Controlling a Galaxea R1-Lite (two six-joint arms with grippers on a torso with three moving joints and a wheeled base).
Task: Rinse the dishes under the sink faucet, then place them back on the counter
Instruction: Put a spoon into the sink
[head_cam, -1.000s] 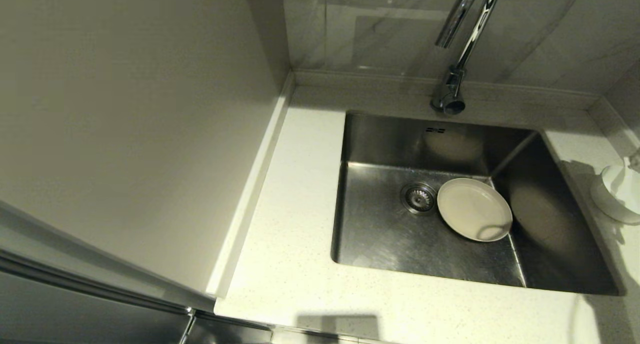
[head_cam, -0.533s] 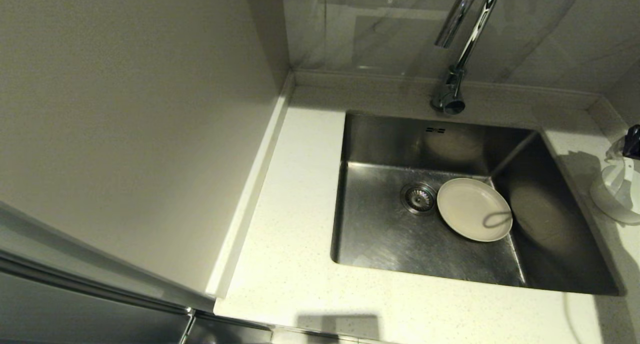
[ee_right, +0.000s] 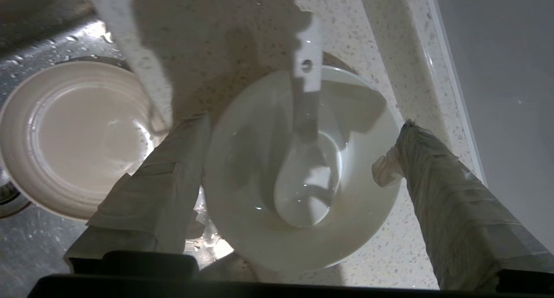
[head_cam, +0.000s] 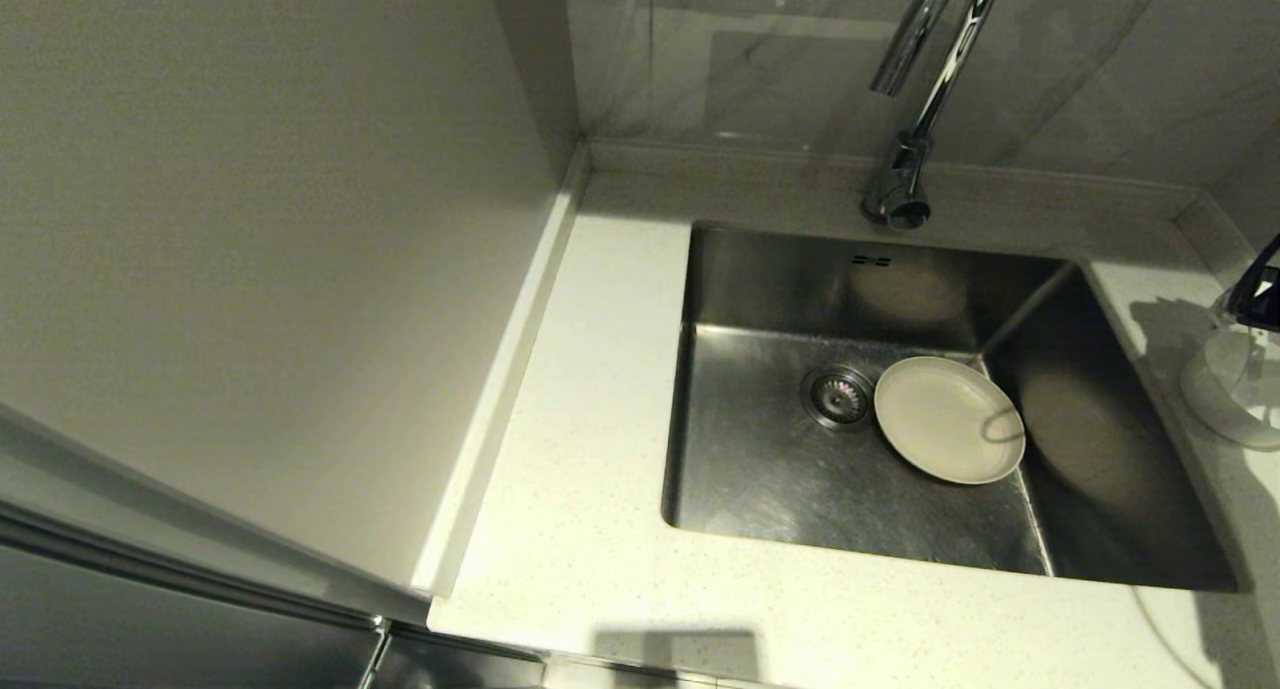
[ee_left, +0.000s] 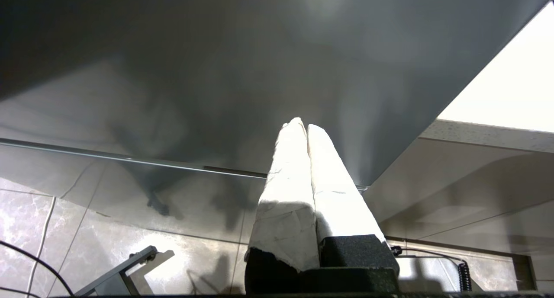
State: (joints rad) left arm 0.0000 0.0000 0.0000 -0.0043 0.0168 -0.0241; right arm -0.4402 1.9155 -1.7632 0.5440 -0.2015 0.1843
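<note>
- Hanging low by the cabinet, left gripper [ee_left: 303,127] is parked, fingers pressed together, empty.
- Plate [head_cam: 948,419] lies in sink [head_cam: 780,489], beside drain.
- Right gripper [ee_right: 298,155] hovers spread wide around bowl [ee_right: 259,229] holding spoon [ee_right: 305,177] on counter [head_cam: 580,529].
- Risk: a finger clips the rim, bowl tips, spoon slides out.

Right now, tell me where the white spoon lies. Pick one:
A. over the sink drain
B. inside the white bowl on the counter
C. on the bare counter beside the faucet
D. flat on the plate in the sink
B: the right wrist view shows the spoon resting in the bowl on the counter, between the open fingers of the right gripper.
</note>
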